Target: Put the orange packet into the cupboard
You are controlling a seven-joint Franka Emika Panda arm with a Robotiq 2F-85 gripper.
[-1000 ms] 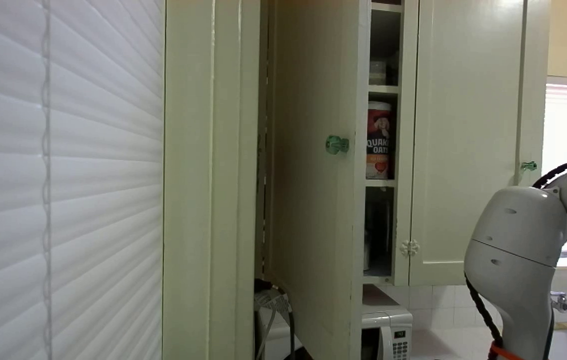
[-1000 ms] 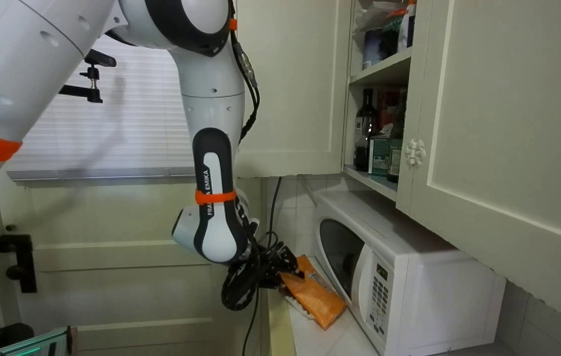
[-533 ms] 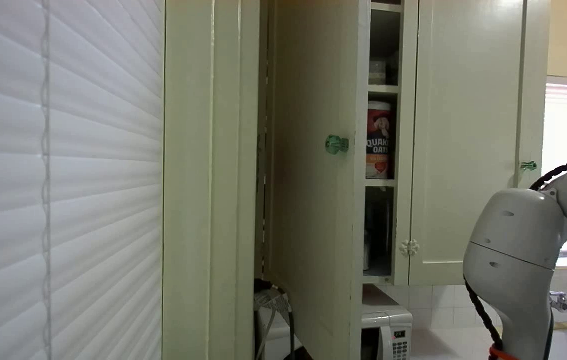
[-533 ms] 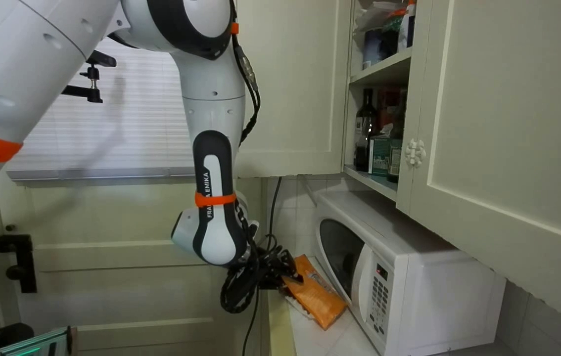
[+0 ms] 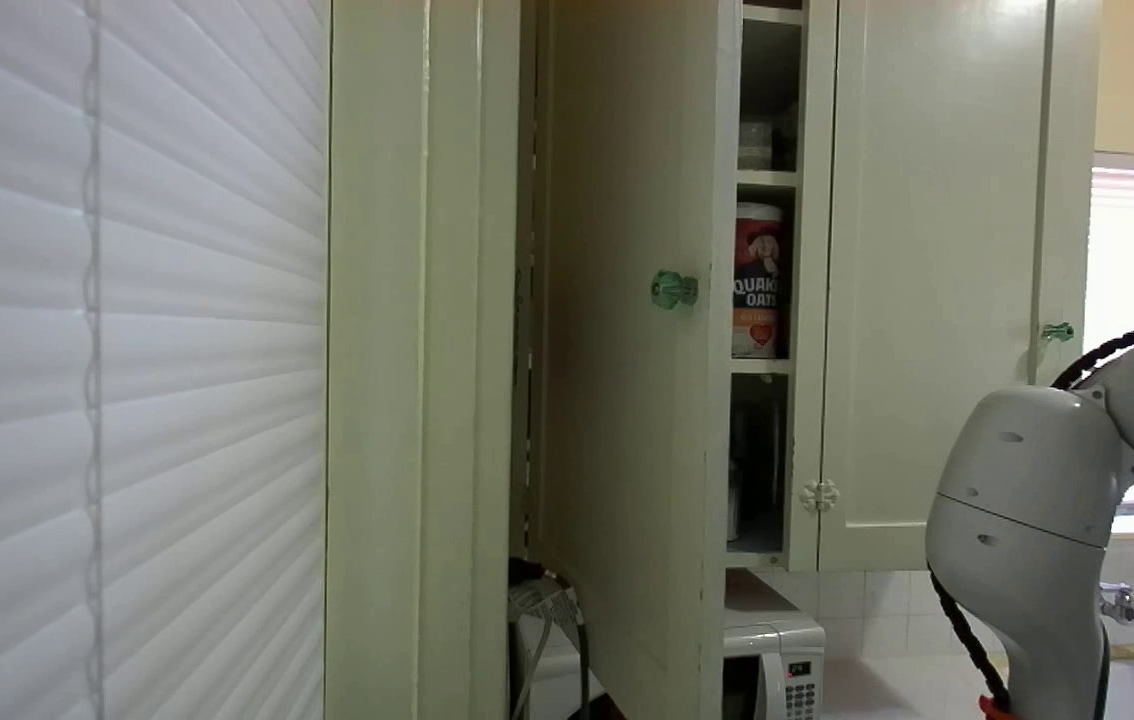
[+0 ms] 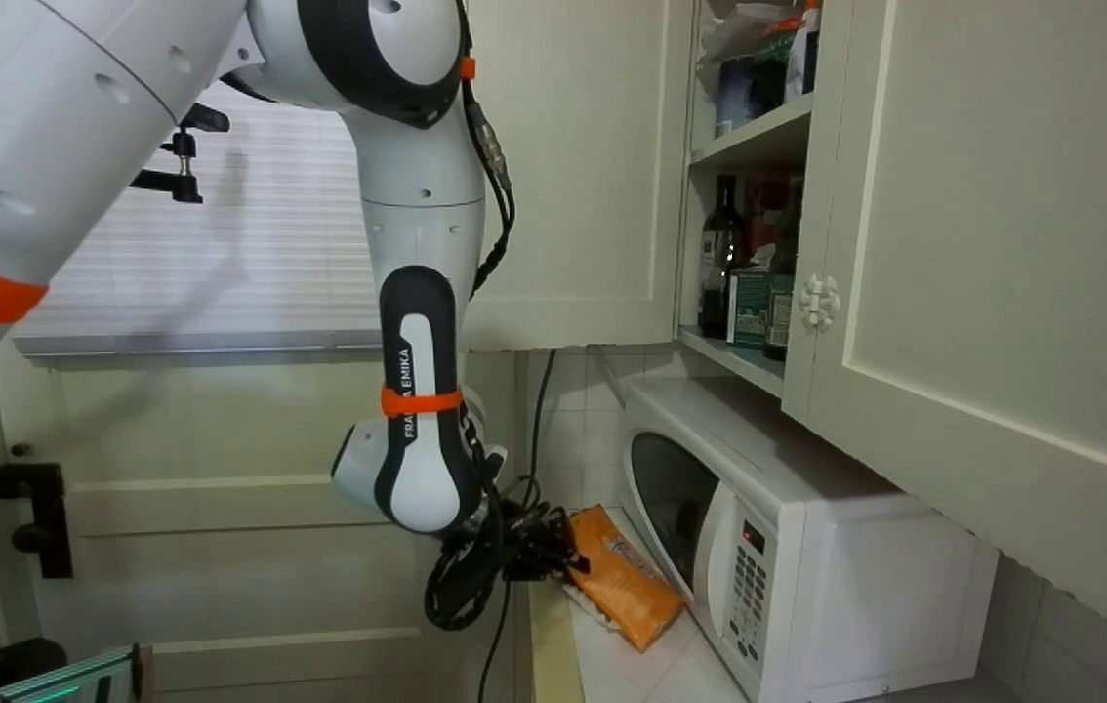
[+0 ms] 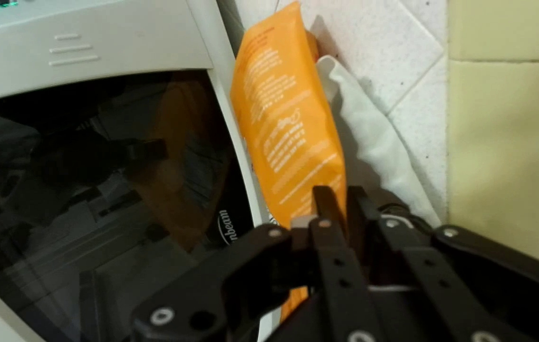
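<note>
Orange-banded white arm (image 6: 422, 186), black tool (image 7: 341, 194)

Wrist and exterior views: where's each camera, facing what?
Wrist view: just behind the claw, facing the orange packet and microwave; claw at bottom.
In an exterior view: close by white blinds, facing the open cupboard; part of the arm shows.
In an exterior view: close by the arm, facing a panelled door; arm and claw show.
Both exterior views share arm, cupboard, microwave.
</note>
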